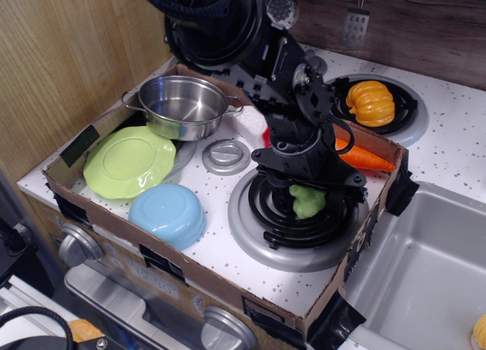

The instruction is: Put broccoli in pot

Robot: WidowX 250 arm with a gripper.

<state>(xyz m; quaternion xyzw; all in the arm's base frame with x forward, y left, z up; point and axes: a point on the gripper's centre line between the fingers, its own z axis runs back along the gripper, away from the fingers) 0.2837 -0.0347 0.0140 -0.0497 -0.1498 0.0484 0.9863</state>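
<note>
Steel pot (184, 105) holds nothing; the hand (307, 192) grasps the broccoli (307, 202) over the burner (296, 213).

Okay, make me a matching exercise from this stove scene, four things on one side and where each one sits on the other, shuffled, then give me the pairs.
Things:
1. broccoli
2. pot
3. pumpkin
4. blue bowl

Places:
A. on the back right burner
B. front left, upside down beside the green plate
C. on the front burner coil, under the gripper
D. back left, upright and empty

Pairs: 1-C, 2-D, 3-A, 4-B
</note>
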